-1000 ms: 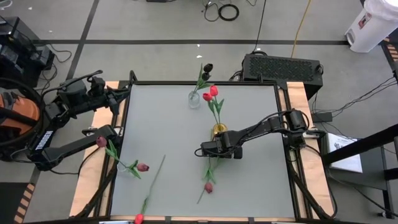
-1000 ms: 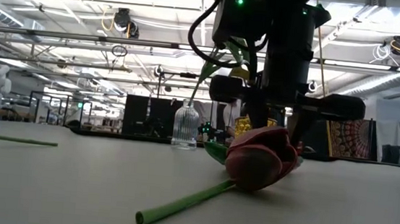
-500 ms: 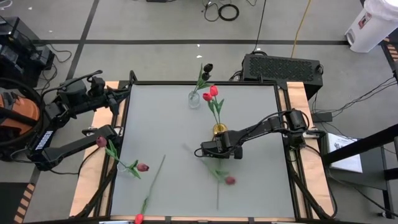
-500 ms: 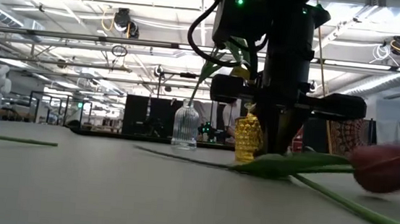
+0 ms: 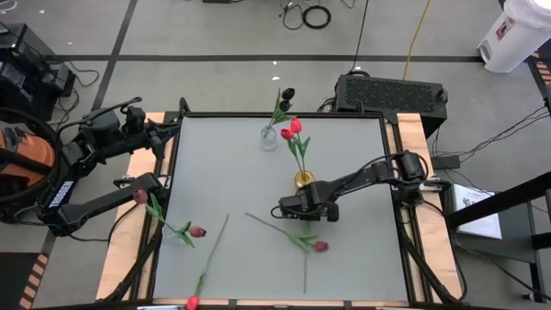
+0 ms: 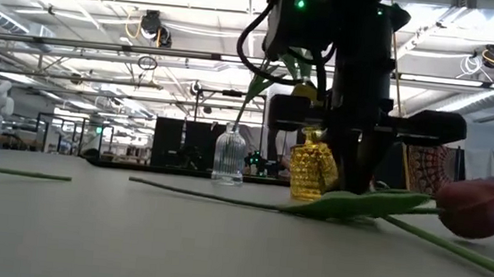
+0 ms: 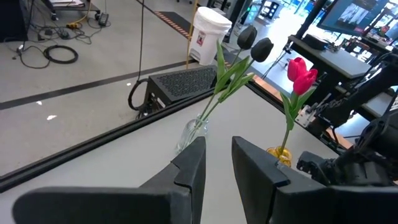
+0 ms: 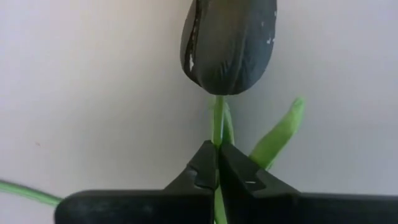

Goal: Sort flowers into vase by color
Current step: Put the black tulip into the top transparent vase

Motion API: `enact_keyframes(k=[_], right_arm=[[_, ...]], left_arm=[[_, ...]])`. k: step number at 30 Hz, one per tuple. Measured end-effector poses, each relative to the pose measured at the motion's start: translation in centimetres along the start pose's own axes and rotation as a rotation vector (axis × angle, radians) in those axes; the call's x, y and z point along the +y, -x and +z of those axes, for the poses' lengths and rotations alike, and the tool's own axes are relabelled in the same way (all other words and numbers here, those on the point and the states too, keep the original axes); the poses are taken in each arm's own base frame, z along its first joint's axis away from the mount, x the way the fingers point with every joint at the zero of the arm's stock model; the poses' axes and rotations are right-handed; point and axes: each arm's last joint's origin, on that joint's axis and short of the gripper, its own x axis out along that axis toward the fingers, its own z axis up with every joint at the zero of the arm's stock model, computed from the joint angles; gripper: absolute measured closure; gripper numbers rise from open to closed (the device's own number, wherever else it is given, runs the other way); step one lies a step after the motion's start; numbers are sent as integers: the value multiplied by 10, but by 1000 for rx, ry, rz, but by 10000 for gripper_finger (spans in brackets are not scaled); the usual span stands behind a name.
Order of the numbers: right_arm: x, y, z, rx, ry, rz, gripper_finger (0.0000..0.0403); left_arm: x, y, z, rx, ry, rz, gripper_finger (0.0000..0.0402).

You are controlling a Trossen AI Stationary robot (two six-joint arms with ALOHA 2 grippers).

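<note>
The table (image 5: 224, 172) carries two vases toward its far edge and loose flowers toward its near edge. The left gripper (image 7: 217, 142) waits raised by the left edge, its fingers slightly spread and empty. The right gripper (image 5: 284, 207) is low over the middle of the table, just on the near side of the yellow vase (image 5: 302, 179). This vase holds two bright red flowers, and the clear vase (image 5: 269, 138) beside it holds two black ones. Toward the near left corner, two more flowers stand in another clear vase and one lies loose. Two changes occur within the last second. First, the right gripper, which stood half spread, is now pressed together; the right wrist view shows its fingertips (image 8: 205, 163) pinching the green stem of a dark flower (image 8: 227, 43) just beneath the head, against the table top. Second, the maroon flower (image 5: 298, 238), which lay pointing toward the near edge directly below the gripper, now lies slantwise, its head turned toward the right edge. The pinched dark flower and this maroon flower are not one and the same, since two separate stems show under the gripper. The likely reading is that the grasp is made and the swing came from the closing fingers. As the head is dark, the clear vase with the black flowers is its place; a lift straight up comes next, with the thin stem liable to slip.
</note>
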Motion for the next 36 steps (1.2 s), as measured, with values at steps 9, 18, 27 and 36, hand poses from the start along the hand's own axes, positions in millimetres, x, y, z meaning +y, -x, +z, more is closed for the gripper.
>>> enact_keyframes(k=[9,18,27,36], right_arm=[[-10,14,-4,-71,-77,-20,403],[-17,33,-1,-184,-174,45,403],[-28,46,0,-280,-229,31,402],[-42,71,5,-416,-292,95,402]], left_arm=[[0,0,0,0,-1,0,317],[0,0,0,0,-1,-1,317],[0,0,0,2,-1,-6,317],[0,0,0,5,-1,-16,317]])
